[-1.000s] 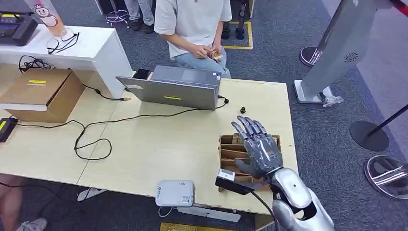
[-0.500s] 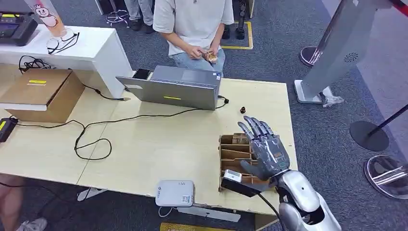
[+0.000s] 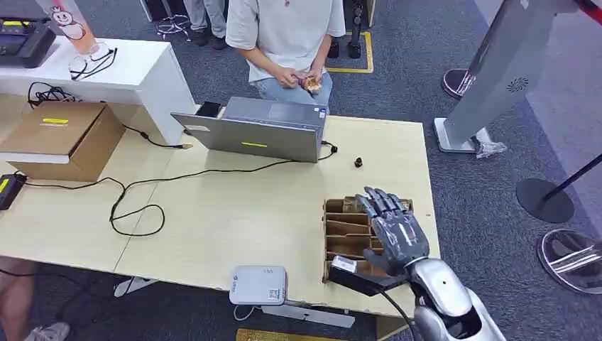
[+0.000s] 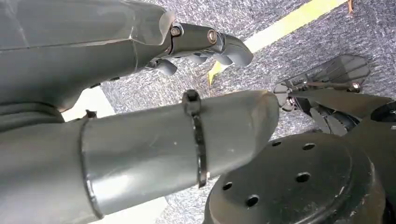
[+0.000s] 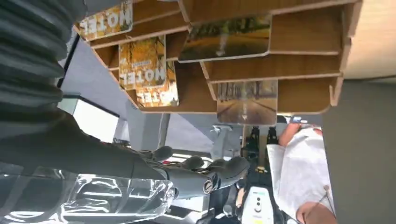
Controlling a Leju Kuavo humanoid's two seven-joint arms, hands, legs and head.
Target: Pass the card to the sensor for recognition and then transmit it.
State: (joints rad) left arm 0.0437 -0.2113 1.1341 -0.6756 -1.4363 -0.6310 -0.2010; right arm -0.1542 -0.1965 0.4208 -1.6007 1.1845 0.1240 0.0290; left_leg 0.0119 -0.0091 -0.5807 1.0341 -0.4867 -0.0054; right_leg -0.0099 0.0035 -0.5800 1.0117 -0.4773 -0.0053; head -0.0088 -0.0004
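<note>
Fingers spread and empty, the right hand [image 3: 395,231] has dropped lower over the slotted wooden card rack [image 3: 346,229] on the worktop [image 3: 234,213], where cards [image 5: 225,39] still sit, so pick-up looks imminent.

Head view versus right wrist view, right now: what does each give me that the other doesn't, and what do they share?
The head view alone shows the white sensor box at the table's near edge, the black cable, the cardboard box and the right hand spread open over the wooden card rack. The right wrist view alone shows the card faces: three "MOTEL" cards and road-picture cards standing in the slots. Both show the rack, the laptop, the right hand holding nothing, and the seated person beyond the table.
</note>
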